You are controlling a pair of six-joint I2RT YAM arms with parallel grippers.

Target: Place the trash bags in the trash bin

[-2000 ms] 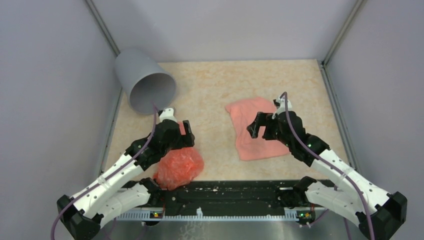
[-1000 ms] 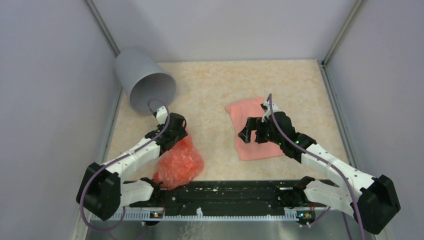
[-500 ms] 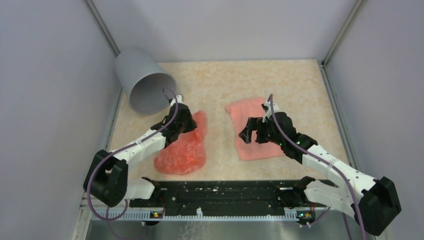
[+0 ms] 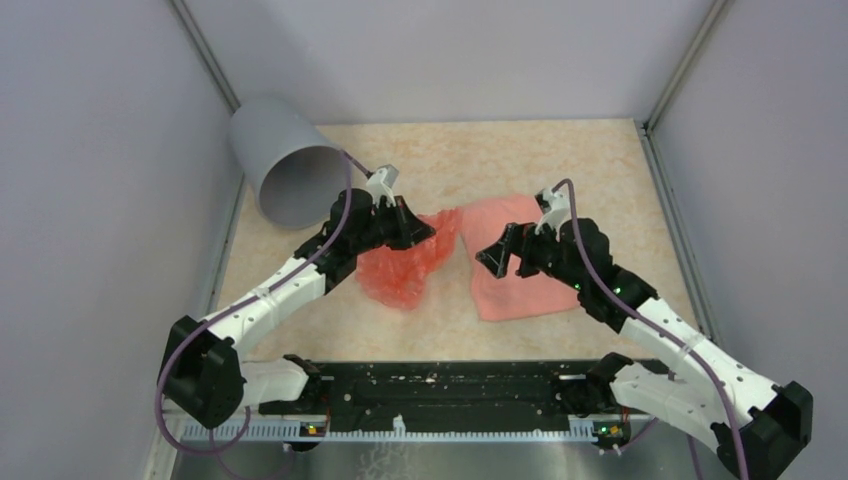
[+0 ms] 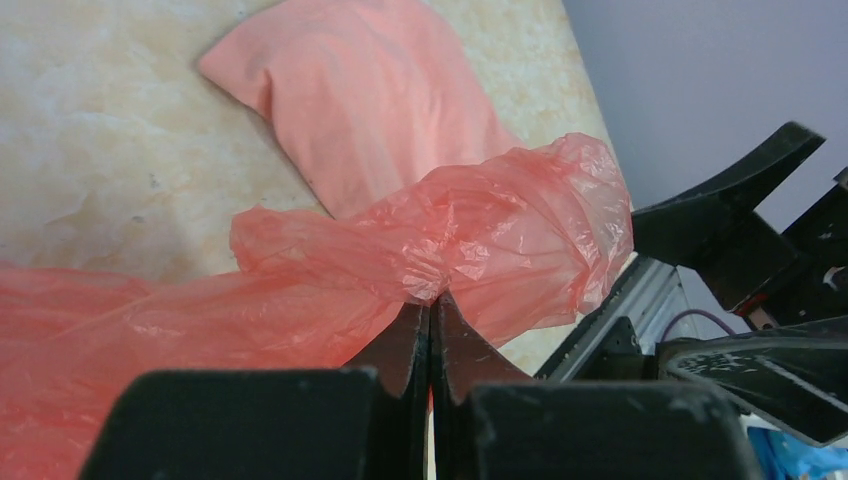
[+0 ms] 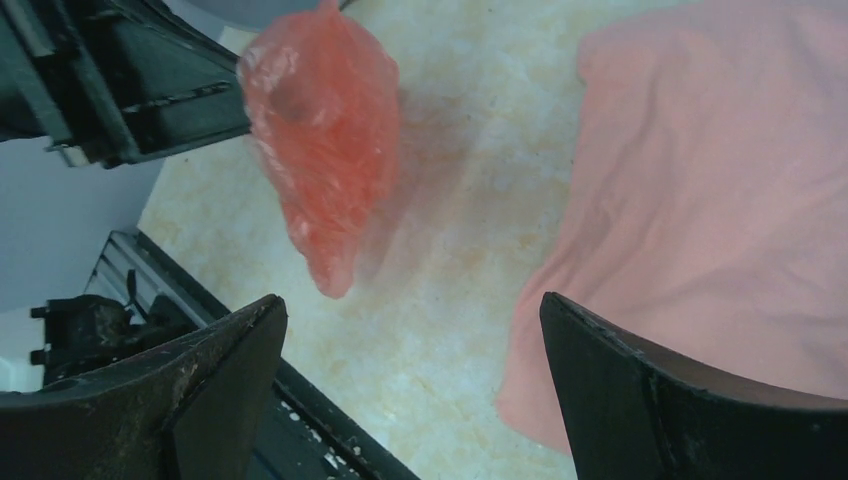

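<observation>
- The left gripper (image 4: 420,236) sat just left of the centre of the top view, its fingers pressed together on a fold of the crumpled red bag (image 4: 405,268).
- In the left wrist view the two black fingers (image 5: 405,345) met with no gap at the lower middle. The red film (image 5: 480,230) bunched up right at their tips and spread off to the left and right.
- The red bag hung down from the pinch toward the table (image 4: 560,160). Whether its lower end touched the surface could not be told.
- In the right wrist view the same bag (image 6: 320,130) showed in the upper left as a drooping, wrinkled lump with a soft shadow beside it.
- The flat pink bag (image 4: 515,290) lay spread on the table right of centre in the top view, just beside the red one.
- The right gripper (image 4: 503,252) hovered over the left part of the pink bag, its fingers spread wide and holding nothing.
- From the right wrist, those fingers (image 6: 215,385) framed the lower corners, with the pink bag (image 6: 720,180) filling the right side.
- The grey bin (image 4: 290,170) lay tipped in the upper left of the top view, its open mouth facing the lower right, near the left gripper.
- Neither bag was in the bin.
</observation>
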